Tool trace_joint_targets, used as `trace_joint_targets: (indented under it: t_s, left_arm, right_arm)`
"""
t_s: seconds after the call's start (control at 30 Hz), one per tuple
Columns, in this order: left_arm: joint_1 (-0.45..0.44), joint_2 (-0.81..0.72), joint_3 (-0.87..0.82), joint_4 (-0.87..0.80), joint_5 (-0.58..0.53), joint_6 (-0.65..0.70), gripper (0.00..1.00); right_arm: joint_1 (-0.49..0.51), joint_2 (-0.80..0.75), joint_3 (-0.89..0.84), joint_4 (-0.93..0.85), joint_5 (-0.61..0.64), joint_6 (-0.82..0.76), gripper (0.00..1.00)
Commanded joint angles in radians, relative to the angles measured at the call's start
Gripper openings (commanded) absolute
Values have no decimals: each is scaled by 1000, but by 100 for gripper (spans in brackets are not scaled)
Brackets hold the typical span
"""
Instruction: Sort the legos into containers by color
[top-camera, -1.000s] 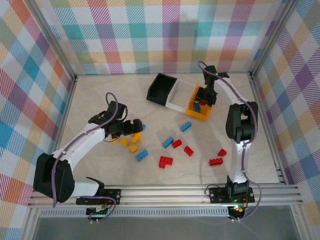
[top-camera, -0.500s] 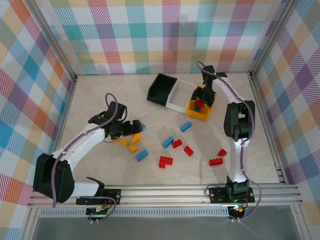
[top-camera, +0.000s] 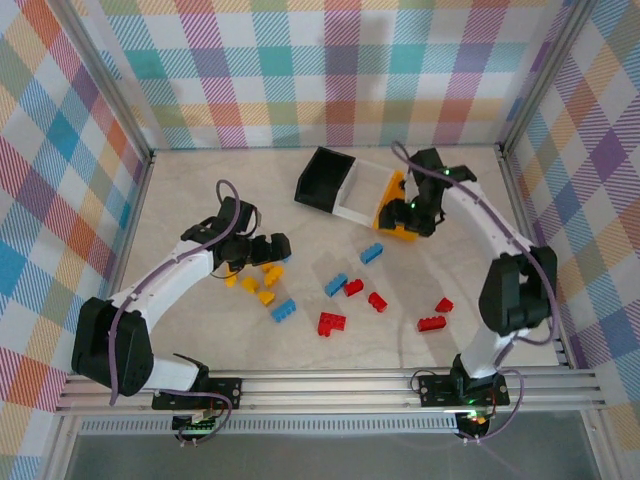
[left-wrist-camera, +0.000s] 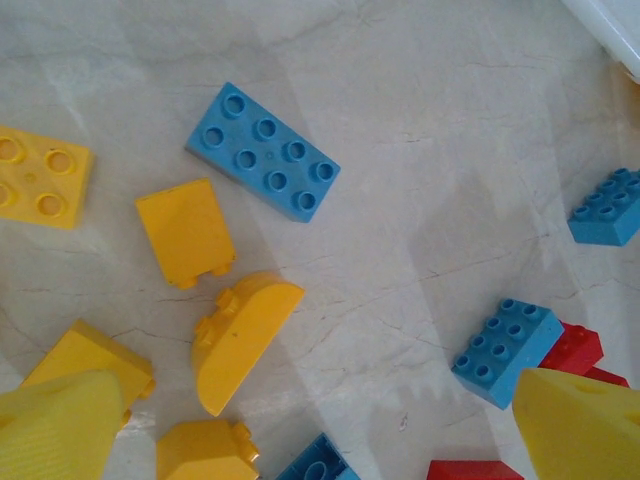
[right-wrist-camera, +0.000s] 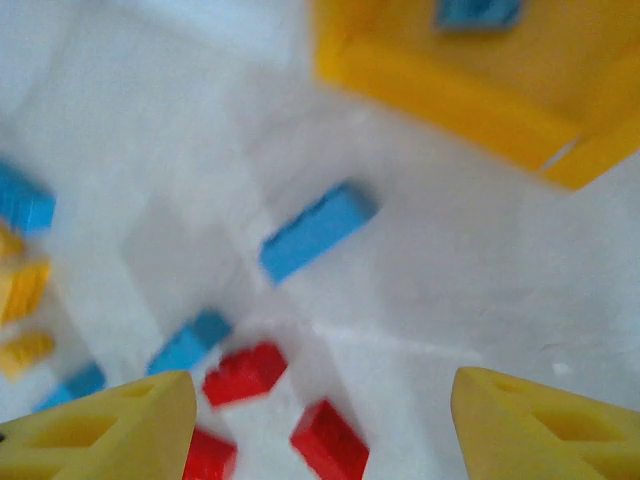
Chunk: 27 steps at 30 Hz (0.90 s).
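**A:** Any writing on the blue eight-stud plastic brick (left-wrist-camera: 263, 152) lying on the pale marbled tabletop (left-wrist-camera: 430, 110)?

**B:** None. Its studs are plain rings, with no lettering I can read.

**A:** And the three joined plastic bins: the black open-top bin (top-camera: 322, 178), the white bin (top-camera: 352, 210) and the orange-yellow bin (right-wrist-camera: 440, 95)?

**B:** No label, brand or number is legible on any of them. They are small from above and blurred in the right wrist view.

**A:** The checked cloth walls (top-camera: 300, 70)?

**B:** Coloured plaid, no words or signs.
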Motion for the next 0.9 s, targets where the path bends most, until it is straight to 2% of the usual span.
trace_joint_targets:
  t_s: [0.0, 0.17, 0.4, 0.87]
  left_arm:
    - [-12, 0, 24, 24, 40, 34, 100]
    - [-11, -37, 5, 19, 41, 36, 100]
    - [-12, -113, -39, -14, 21, 40, 100]
    - [-11, -180, -85, -11, 18, 27, 100]
  right_arm:
    - [65, -78, -132, -31, -83, -151, 69]
    - [182, -100, -253, -35, -34, -220, 68]
    - [281, -46, -314, 8, 28, -248, 64]
    - [306, 100, -317, 53, 174, -214, 58]
